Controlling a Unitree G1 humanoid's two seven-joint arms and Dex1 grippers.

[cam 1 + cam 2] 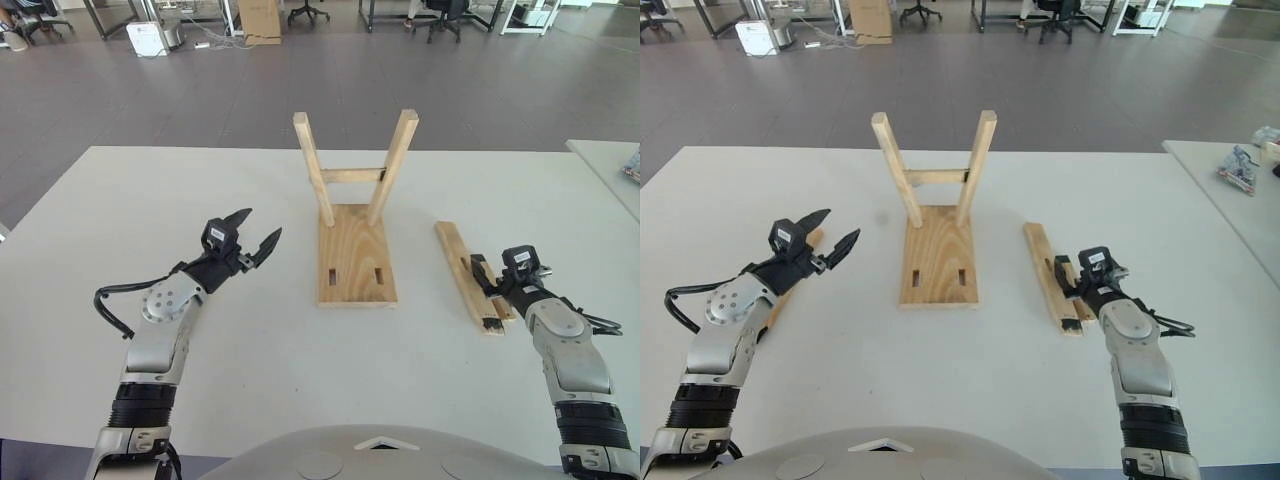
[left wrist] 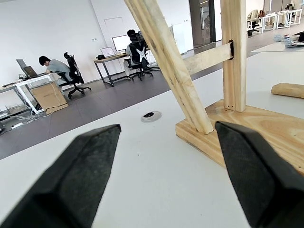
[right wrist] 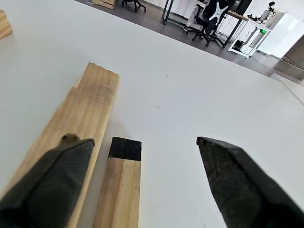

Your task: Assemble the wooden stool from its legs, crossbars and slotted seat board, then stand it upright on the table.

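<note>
Table (image 1: 250, 360) white; grey floor (image 1: 200, 90), office chairs (image 1: 306, 12) behind; left hand (image 1: 263, 222) spread, right hand (image 3: 143, 141) spread astride wooden stick (image 3: 118, 194), contact unclear.

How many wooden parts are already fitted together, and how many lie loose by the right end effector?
Flat slotted pale wooden seat board: 1
Pale wooden legs standing in it: 2
Short wooden crossbar joining them: 1
Loose pale wooden bars, lying flat: 2
Total: 6 (4 fitted, 2 loose)

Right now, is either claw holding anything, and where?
Nothing is held. The left claw is open above the table, the right claw open over a loose wooden bar.
</note>
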